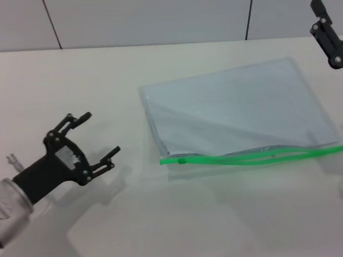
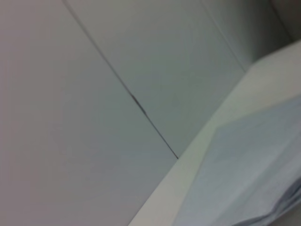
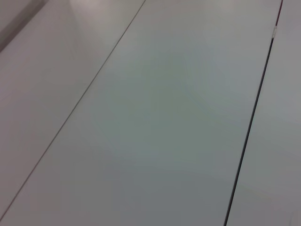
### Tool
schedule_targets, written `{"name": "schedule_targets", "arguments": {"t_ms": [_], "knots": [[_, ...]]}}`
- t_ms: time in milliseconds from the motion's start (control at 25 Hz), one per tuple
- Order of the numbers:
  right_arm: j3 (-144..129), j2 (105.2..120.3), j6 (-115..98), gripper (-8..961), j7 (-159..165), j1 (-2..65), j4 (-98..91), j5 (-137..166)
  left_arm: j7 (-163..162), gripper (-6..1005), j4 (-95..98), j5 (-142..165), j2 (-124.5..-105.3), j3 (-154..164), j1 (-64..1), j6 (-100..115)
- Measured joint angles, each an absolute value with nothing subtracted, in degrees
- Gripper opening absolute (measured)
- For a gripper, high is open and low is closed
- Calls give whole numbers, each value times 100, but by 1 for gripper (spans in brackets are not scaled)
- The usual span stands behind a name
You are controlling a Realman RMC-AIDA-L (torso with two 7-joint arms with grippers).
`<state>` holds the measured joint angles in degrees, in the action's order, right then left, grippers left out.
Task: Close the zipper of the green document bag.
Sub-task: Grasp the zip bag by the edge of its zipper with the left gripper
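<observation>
White tabletop fills most of the head view, backed by a pale grey panelled wall with dark vertical seams.

Right of centre on the table lies the green document bag, a flat pouch of translucent blue-grey plastic, turned slightly so its far corners sit askew to the table edge. Along its near long edge runs the zipper, a thin bright green strip that waves a little and looks parted along its middle stretch. The small green slider tab sits at the strip's left end, near the bag's near-left corner.

The left gripper hangs over the table well to the left of the bag, touching nothing — its black fingers are spread wide apart and point towards the bag. The left wrist view shows a corner of the same bag lying on the table edge with the wall behind.

The right gripper is at the right edge of the head view, raised beyond the bag's far-right corner and apart from it; whether its fingers are apart or together I cannot tell. The right wrist view shows only wall panels and their seams.
</observation>
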<state>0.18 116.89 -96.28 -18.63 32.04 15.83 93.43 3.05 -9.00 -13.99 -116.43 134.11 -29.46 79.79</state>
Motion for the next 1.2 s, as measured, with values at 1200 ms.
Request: {"name": "schedule_targets", "arguments": {"t_ms": [1200], "knots": [[-40,11689,-9675,707,-1863,3277,1662,9422,1974,863,159,-409,-11645,13405,-3477,6325]]}}
